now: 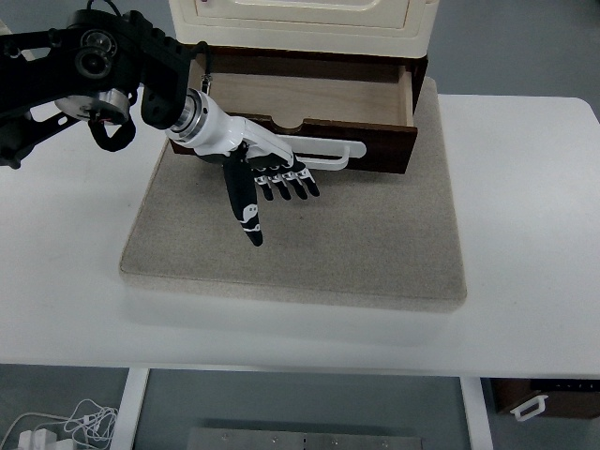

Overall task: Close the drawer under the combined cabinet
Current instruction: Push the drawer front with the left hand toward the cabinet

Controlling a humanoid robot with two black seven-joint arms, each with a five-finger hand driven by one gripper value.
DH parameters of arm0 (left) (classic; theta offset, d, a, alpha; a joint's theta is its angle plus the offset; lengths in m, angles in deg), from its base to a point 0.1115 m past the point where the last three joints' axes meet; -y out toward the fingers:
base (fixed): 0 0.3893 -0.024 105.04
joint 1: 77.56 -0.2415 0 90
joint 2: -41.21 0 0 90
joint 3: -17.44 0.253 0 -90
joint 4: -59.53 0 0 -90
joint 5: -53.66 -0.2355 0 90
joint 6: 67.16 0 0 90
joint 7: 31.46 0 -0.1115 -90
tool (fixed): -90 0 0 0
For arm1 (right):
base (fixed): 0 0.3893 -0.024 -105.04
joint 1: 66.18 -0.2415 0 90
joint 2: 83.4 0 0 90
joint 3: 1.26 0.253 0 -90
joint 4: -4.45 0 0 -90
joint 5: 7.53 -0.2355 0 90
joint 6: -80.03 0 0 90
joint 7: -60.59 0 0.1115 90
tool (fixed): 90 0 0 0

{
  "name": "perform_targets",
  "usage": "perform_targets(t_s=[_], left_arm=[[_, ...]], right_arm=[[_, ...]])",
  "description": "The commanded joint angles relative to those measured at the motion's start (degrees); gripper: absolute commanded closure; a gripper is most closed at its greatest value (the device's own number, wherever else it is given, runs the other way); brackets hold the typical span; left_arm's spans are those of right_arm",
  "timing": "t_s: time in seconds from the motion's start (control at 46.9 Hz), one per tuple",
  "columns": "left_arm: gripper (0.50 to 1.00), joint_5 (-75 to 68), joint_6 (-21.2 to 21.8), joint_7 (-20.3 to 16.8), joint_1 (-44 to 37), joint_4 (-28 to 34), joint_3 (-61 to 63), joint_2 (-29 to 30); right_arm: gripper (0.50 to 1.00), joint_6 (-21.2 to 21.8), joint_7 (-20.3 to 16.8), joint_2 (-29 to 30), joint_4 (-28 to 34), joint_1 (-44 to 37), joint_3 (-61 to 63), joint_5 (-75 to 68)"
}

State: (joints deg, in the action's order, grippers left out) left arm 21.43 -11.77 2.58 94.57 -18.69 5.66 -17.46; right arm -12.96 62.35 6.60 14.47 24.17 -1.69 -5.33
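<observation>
A cream cabinet (309, 23) stands at the back of a grey mat (375, 234). Under it a dark brown drawer (314, 103) is pulled out toward me, its pale wooden inside empty and a white handle (333, 150) along its front. My left hand (267, 183) reaches in from the upper left and lies against the drawer front just below the handle. Its black and white fingers (291, 180) are spread, the thumb pointing down toward me, holding nothing.
The mat lies on a white table (525, 281) whose front edge runs across the lower part of the view. White cables (66, 422) lie on the floor at lower left, and a dark box (548, 398) sits at lower right.
</observation>
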Motion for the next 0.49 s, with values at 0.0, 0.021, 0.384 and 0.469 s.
perform_targets(t_s=[0.0,0.021,0.384,0.469], left_arm=[[0.5,-0.29,-0.11,-0.03,0.05,0.96,-0.09,-0.66],[0.5,-0.3,-0.11,-0.03,0.05,1.13,-0.17,-0.92],[0.5,-1.7,-0.02,-0.11,0.05,3.24,-0.87,-2.06],[0.5,-1.88,-0.02,-0.11,-0.04,4.47,-1.49,-2.77]], right_arm=[[0.548,0.0,0.0,0.0,0.0,0.01,0.0,0.0],[0.548,0.0,0.0,0.0,0.0,0.01,0.0,0.0],[0.548,0.0,0.0,0.0,0.0,0.01,0.0,0.0],[0.548,0.0,0.0,0.0,0.0,0.01,0.0,0.0]])
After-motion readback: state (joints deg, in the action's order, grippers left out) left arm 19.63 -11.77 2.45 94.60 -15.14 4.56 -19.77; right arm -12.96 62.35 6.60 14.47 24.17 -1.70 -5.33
